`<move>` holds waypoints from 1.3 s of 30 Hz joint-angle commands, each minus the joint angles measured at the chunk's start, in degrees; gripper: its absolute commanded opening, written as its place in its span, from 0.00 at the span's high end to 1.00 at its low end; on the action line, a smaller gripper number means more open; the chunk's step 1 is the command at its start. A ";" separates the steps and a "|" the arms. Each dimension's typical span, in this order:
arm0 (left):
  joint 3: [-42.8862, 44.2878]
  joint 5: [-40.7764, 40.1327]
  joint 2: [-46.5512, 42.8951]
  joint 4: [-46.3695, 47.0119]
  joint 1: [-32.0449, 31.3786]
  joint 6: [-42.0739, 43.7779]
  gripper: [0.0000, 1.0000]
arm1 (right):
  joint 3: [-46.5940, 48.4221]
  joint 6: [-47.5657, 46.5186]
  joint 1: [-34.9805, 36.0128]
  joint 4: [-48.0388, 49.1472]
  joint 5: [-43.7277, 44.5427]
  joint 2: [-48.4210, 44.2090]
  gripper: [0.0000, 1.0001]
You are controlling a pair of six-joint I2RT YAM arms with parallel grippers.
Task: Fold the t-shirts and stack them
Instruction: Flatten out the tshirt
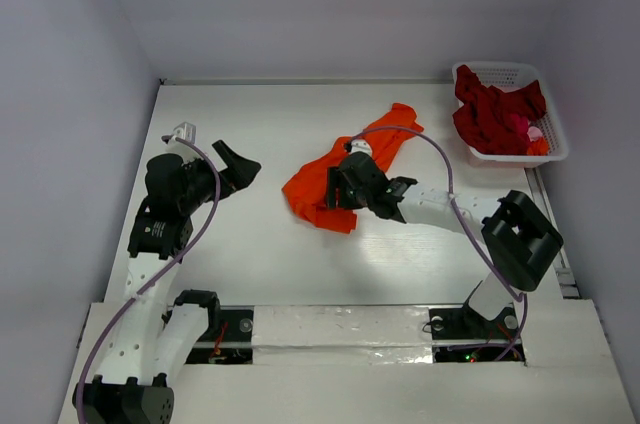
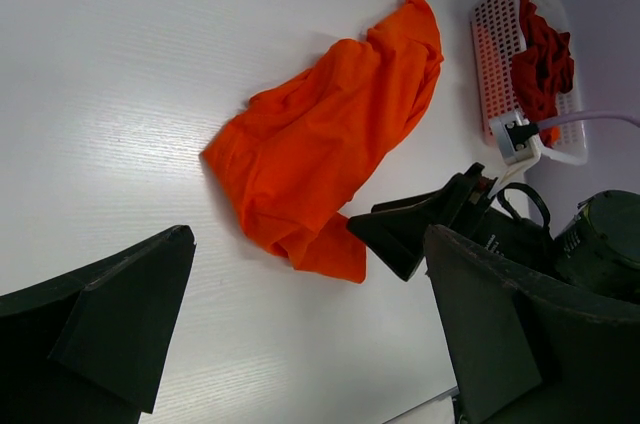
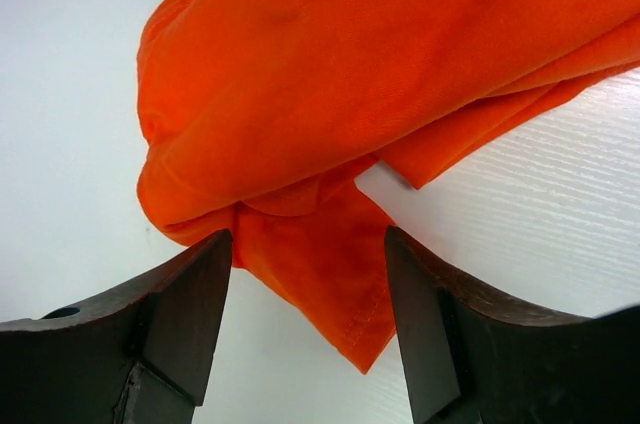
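Left side: we see the left fingers (image 2: pixel 110 314) spread wide, holding nothing, poised above the bare counter (image 1: pixel 260 124).

Centre: the orange t-shirt (image 1: pixel 312 189) lies crumpled on the counter in a slanting heap, its far end pointing toward the right rear. The right fingers (image 3: pixel 170 324) hang over its near left end, partly apart. They straddle a loose fold, with cloth between them, but we see no clamp on it.

Far right corner: the dark red t-shirts (image 1: pixel 490 112) are piled in the white basket (image 1: pixel 497 69), with a bit of pink showing among them.
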 commanded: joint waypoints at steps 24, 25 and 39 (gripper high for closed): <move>1.79 -0.01 -0.47 1.73 -0.14 0.50 0.01 | -9.11 5.58 1.89 7.00 -0.50 -2.00 0.41; 1.79 -0.10 -0.47 1.81 -0.14 0.59 0.01 | -8.93 5.58 1.89 7.09 -0.67 -1.74 0.42; 2.31 -0.19 -0.47 1.46 -0.14 0.76 0.01 | -8.40 6.63 2.41 7.44 0.03 0.82 0.95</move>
